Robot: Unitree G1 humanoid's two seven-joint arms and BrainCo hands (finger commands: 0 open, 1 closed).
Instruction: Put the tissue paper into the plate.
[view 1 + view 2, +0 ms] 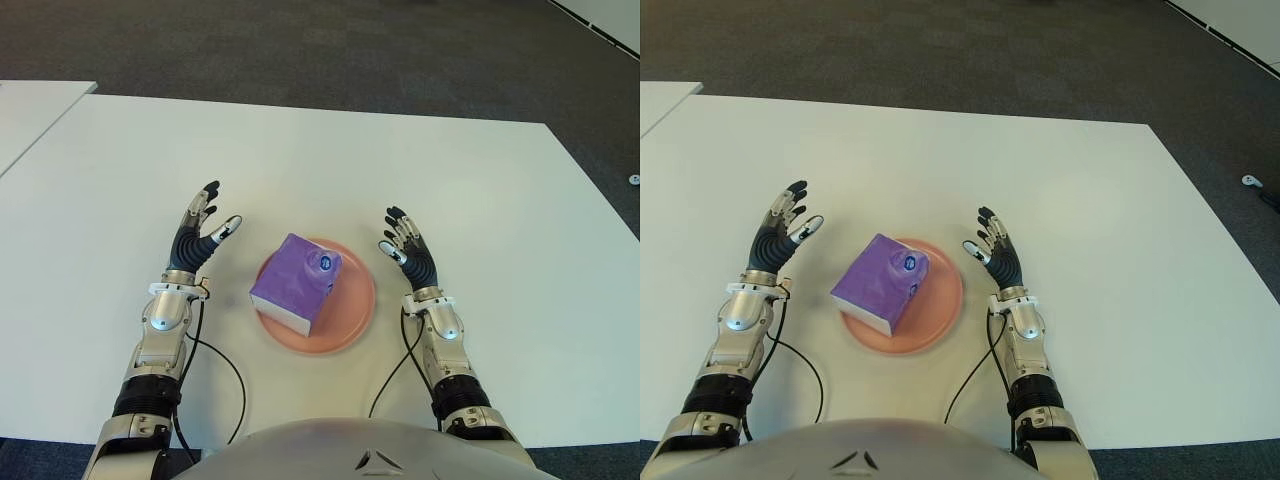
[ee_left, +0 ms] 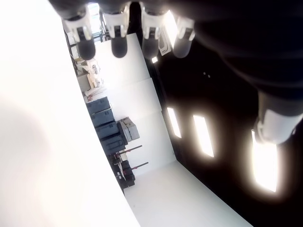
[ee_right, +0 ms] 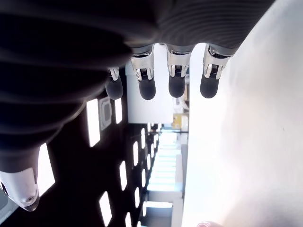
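Fingers point(image 1: 205, 215) of the left hand point(image 1: 195, 238) and right hand point(image 1: 408, 250) were spread, nothing held. Tissue paper point(image 1: 296, 282) was already seated in the plate point(image 1: 355, 310) between them. Task judged done; only retraction called for. Bench point(image 1: 480, 200) otherwise bare, nothing obstructing.

Even, bright overhead light falls on the white table point(image 1: 420, 180); shadows are faint. In both wrist views ceiling lights point(image 2: 265, 161) glare and the fingers point(image 3: 147, 85) are clearly visible.
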